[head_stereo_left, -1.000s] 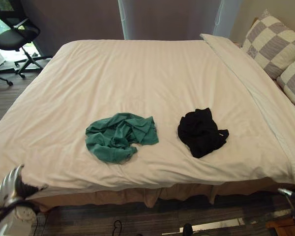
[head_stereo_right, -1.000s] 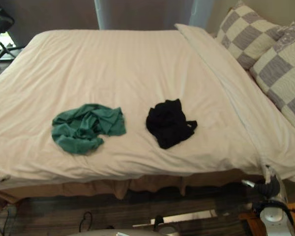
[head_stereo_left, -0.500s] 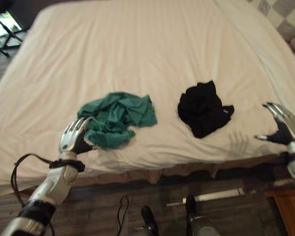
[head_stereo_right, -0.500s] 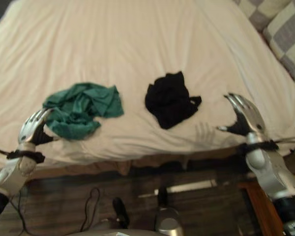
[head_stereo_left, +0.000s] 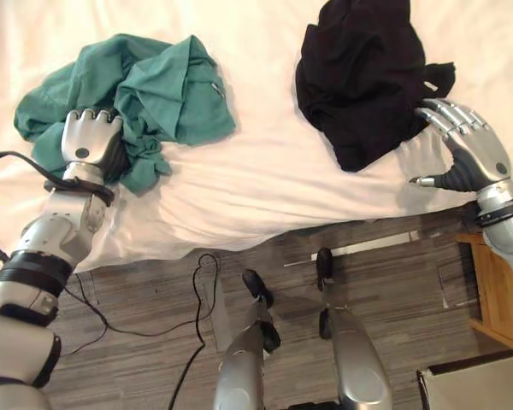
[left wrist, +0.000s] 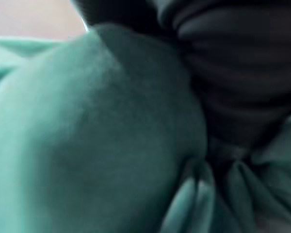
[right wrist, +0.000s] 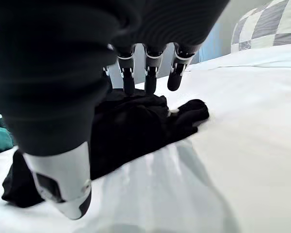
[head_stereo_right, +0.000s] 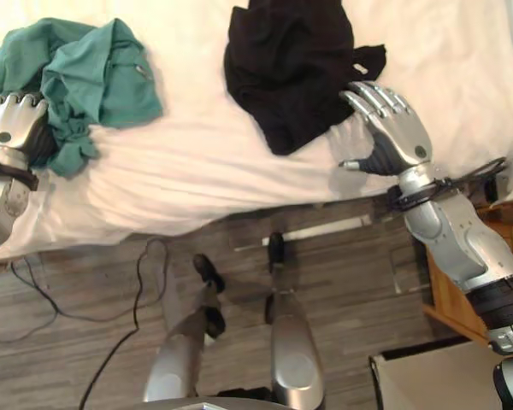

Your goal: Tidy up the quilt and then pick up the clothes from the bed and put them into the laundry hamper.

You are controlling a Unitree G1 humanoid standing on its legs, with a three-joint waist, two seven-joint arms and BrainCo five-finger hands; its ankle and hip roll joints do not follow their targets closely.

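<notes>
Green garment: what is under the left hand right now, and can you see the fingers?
The left hand rests on the green garment, which lies crumpled on the white quilt. Its fingers curl down into the cloth, their tips hidden, so a grasp cannot be confirmed.

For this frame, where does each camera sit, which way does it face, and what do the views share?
Left eye view: on the head, looking down at the bed edge; left hand on the green garment, both arms visible.
Right eye view: on the head beside it, same scene; right hand open by the black garment.
Left wrist view: buried against green cloth.
Right wrist view: looks along straight fingers across the white quilt.
Shared: both garments appear in both eye views.
</notes>
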